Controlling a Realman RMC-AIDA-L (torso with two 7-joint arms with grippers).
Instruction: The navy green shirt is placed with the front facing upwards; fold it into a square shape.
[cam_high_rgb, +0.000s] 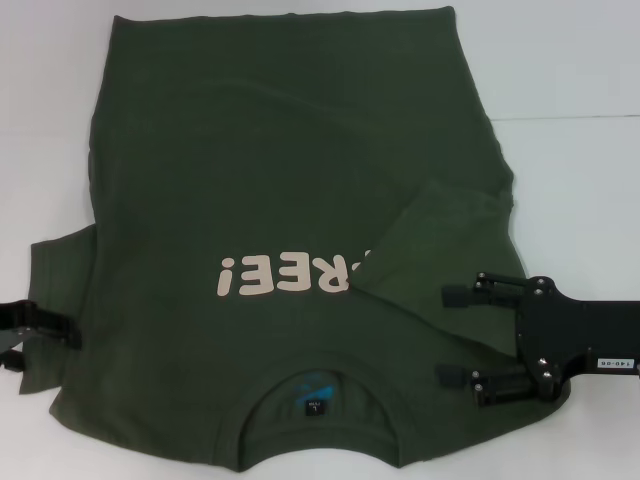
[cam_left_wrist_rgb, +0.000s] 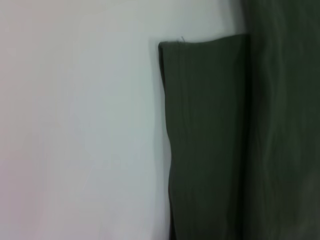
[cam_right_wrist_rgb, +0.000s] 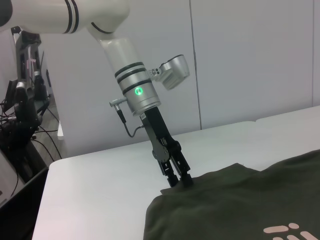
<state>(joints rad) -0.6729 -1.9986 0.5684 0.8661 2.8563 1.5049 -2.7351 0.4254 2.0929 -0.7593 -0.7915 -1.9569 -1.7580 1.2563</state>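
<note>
My left pincer (cam_high_rgb: 70, 330) sits at the left edge of the head view, low on the white worktop (cam_high_rgb: 580, 170), its fingers open at the hem of the left sleeve (cam_high_rgb: 50, 290). From my right wrist the same pincer (cam_right_wrist_rgb: 179, 180) shows with its tips pressed down onto the sleeve edge. My left wrist view shows that sleeve lying flat beside the shirt's body, bare worktop next to it.

The navy green shirt (cam_high_rgb: 280, 150) lies spread across the middle of the worktop, front up, collar (cam_high_rgb: 320, 400) nearest me and hem at the far side. The pale "FREE!" print (cam_high_rgb: 285, 275) reads upside down to me, and the small neck label (cam_high_rgb: 315, 395) sits inside the collar.

The right sleeve (cam_high_rgb: 440, 240) is folded inward over the chest, its corner covering the print's first letter.

My right pincer (cam_high_rgb: 448, 335) hovers over the shirt's right shoulder, its two fingers released and spread well apart, holding nothing.
</note>
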